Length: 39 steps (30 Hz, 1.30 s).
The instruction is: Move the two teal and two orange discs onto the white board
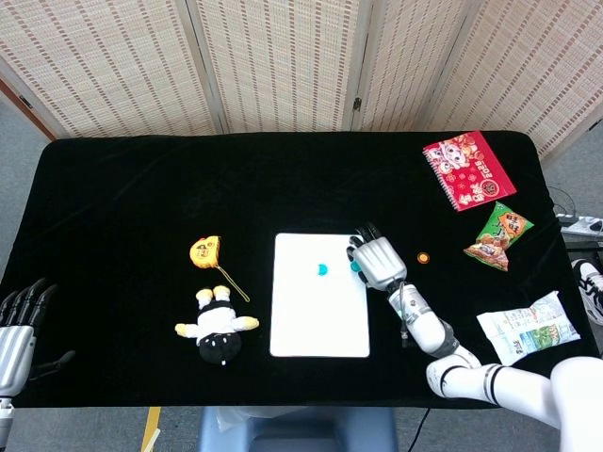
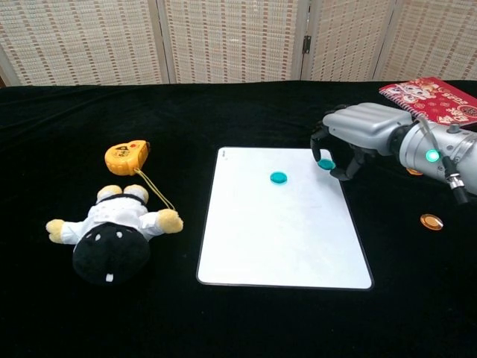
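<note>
The white board [image 1: 320, 320] [image 2: 283, 239] lies in the middle of the black table. One teal disc [image 1: 323, 269] [image 2: 279, 177] rests on its far half. My right hand [image 1: 379, 260] [image 2: 359, 131] hovers over the board's far right corner and pinches the second teal disc [image 1: 356, 266] [image 2: 326, 164] in its fingertips. One orange disc [image 1: 424, 256] lies on the cloth to the right of that hand. Another orange disc [image 2: 431, 221] lies nearer me, below the forearm. My left hand [image 1: 15, 330] rests at the near left table edge, fingers spread, holding nothing.
A panda plush [image 1: 217, 330] [image 2: 112, 227] and a yellow tape measure [image 1: 204, 250] [image 2: 127, 156] lie left of the board. A red notebook [image 1: 468, 169] [image 2: 436, 97], a green snack bag [image 1: 499, 235] and a white packet [image 1: 528, 325] lie at the right.
</note>
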Tool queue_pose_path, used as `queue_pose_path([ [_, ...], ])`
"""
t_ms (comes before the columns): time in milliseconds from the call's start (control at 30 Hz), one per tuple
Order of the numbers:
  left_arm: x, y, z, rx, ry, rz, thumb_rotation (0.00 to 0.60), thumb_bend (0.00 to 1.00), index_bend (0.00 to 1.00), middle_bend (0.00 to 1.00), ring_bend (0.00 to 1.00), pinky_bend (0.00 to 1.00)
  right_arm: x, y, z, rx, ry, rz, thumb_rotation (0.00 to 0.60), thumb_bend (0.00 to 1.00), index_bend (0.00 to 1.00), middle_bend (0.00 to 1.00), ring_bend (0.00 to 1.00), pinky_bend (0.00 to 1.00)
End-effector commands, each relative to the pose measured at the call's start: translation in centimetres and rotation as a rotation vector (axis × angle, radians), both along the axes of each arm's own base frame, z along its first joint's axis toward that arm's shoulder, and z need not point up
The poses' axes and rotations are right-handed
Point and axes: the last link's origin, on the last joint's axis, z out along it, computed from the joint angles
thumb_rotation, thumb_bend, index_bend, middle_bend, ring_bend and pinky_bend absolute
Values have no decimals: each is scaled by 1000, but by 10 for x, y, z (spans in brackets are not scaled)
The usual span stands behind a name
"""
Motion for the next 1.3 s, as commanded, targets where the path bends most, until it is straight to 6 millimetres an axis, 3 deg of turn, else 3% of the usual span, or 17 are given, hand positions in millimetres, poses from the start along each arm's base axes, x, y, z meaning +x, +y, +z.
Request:
queue_pose_path([
  [33, -1, -1, 0, 0, -1, 3, 600, 130, 0, 0, 4, 0, 11, -1, -9, 7, 11, 16, 600, 301, 518, 218, 75, 0],
  [733, -5, -2, -3, -7, -5, 13, 600, 130, 0, 0, 4, 0, 23, -6, -29, 10, 57, 23, 600, 300, 500, 211, 69, 0],
  [900, -7, -2, -2, -3, -5, 20, 600, 130, 0, 0, 4, 0, 25, -4, -31, 16, 48, 25, 600, 301, 430, 202, 69, 0],
  [1067, -8, -3, -3, -1, -8, 26, 600, 130, 0, 0, 4, 0, 22, -2, -21, 3, 9, 15, 600, 301, 238, 189, 71, 0],
  [1300, -6, 2, -4, -6, -10, 10, 600, 130, 0, 0, 4, 0, 6, 5, 13, -44, -34, -1, 600, 301, 224, 186, 67, 0],
])
